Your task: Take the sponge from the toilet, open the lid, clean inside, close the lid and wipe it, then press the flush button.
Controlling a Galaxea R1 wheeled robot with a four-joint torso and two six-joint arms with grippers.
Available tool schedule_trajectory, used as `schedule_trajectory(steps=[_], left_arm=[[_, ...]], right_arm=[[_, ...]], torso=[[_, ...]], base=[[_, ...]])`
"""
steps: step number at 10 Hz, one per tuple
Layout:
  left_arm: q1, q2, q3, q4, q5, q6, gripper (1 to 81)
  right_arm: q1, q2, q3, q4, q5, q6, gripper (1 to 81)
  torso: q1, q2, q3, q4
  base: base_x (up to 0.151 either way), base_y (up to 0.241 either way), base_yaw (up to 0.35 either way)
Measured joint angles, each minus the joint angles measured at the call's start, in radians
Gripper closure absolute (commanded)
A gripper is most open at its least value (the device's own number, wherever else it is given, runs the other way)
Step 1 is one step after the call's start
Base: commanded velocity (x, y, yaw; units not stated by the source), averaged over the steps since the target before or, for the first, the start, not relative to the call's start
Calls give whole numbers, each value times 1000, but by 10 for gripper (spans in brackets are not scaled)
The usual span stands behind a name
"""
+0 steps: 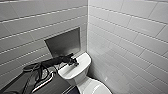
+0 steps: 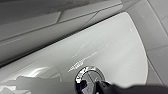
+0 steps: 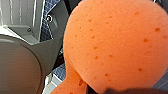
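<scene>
White glossy ceramic toilet (image 1: pixel 86 85), at 6 o'clock in your head view. Your left gripper (image 1: pixel 74 63) sits over its tank top (image 1: pixel 75 68), at the round metal-rimmed flush button (image 2: pixel 88 75); whether the jaws are open or closed cannot be told. Your right gripper (image 3: pixel 125 91) is clamped on the bright orange peanut-shaped sponge (image 3: pixel 115 45).

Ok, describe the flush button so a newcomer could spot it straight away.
Find the white toilet in the tiled corner; its tank top is the flat slab at the back, under the left arm. In the slab's middle sits the flush button: small, round, dark with a shiny metal rim, the one non-white spot there.
</scene>
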Motion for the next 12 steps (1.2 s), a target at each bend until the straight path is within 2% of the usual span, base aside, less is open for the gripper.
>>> schedule_trajectory(steps=[2, 4, 12], left_arm=[[25, 15, -34, 26, -16, 2, 811], [13, 29, -38, 34, -31, 1, 811], [7, 51, -46, 80, 0, 0, 811]], right_arm=[[0, 0, 0, 0, 0, 0, 811], [0, 1, 0, 0, -1, 0, 811], [5, 18, -10, 0, 3, 0, 811]], torso=[[0, 0, -3, 0], [0, 0, -26, 0], [0, 0, -31, 0]], base=[[0, 0, 0], [0, 0, 0], [0, 0, 0]])
